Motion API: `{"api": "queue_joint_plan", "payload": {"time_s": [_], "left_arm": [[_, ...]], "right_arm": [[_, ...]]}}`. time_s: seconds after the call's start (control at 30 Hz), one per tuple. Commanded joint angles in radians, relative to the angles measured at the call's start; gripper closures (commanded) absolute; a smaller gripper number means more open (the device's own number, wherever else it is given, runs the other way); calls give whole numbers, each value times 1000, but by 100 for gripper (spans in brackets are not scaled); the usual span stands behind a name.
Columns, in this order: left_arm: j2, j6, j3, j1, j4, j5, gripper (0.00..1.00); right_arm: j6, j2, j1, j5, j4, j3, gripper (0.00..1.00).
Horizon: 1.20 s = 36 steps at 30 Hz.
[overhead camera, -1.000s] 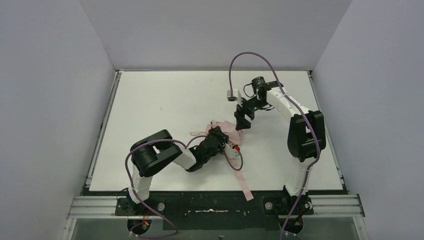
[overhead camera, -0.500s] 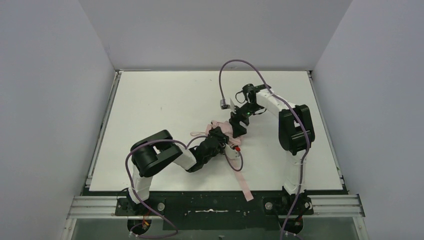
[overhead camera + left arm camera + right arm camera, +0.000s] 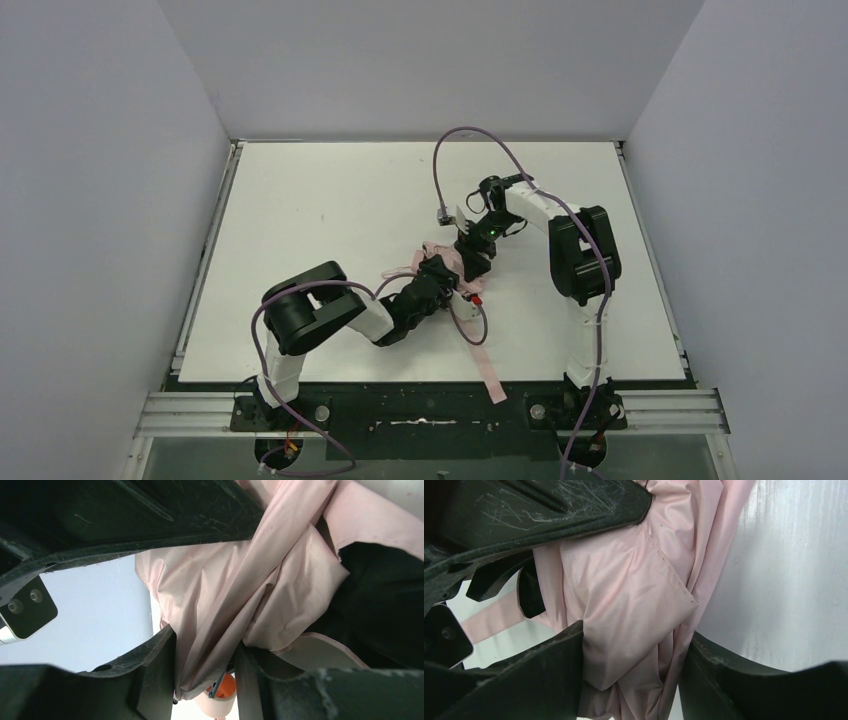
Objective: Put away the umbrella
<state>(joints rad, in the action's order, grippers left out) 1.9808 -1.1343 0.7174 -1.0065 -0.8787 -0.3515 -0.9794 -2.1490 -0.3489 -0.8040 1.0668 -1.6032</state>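
The pale pink umbrella (image 3: 438, 252) lies crumpled at the middle of the white table, and its long strap (image 3: 488, 372) trails to the near edge. My left gripper (image 3: 440, 273) is shut on the bunched fabric (image 3: 215, 625). Just past its fingers (image 3: 152, 675) show the pink handle end and an orange button (image 3: 226, 686). My right gripper (image 3: 471, 260) comes down on the umbrella from the far right. Its fingers (image 3: 551, 675) press folded pink fabric (image 3: 624, 610) from both sides. The black shaft is hidden.
The white table (image 3: 300, 215) is bounded by grey walls on the left, far and right sides. A purple cable (image 3: 440, 160) loops above the right arm, and another (image 3: 470, 330) curls beside the left arm. A metal rail (image 3: 420, 410) runs along the near edge.
My right arm has swung in toward the near left and dropped onto the umbrella, and its jaws have narrowed onto the fabric. The left arm and its grip have not moved.
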Motion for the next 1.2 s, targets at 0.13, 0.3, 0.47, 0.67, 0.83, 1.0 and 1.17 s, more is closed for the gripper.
{"api": "queue_joint_plan", "payload": {"time_s": [0.13, 0.3, 0.47, 0.67, 0.83, 1.0, 1.17], "left_arm": [[-29, 46, 20, -25, 73, 30, 99], [-58, 75, 28, -25, 93, 26, 72], [-118, 132, 15, -41, 75, -6, 52], [-211, 191, -21, -95, 73, -45, 28], [-335, 276, -88, -119, 82, -70, 27], [-553, 488, -130, -120, 259, -69, 27], [-763, 821, -35, -14, 672, -34, 27]], "right_arm": [[30, -16, -10, 98, -94, 29, 64], [65, -1, -10, 111, -140, 49, 78], [99, 17, -8, 149, -187, 74, 86], [142, 46, -1, 181, -261, 115, 94], [156, 81, -1, 215, -315, 154, 96], [154, 139, -4, 262, -412, 219, 94], [156, 212, -26, 339, -502, 302, 91]]}}
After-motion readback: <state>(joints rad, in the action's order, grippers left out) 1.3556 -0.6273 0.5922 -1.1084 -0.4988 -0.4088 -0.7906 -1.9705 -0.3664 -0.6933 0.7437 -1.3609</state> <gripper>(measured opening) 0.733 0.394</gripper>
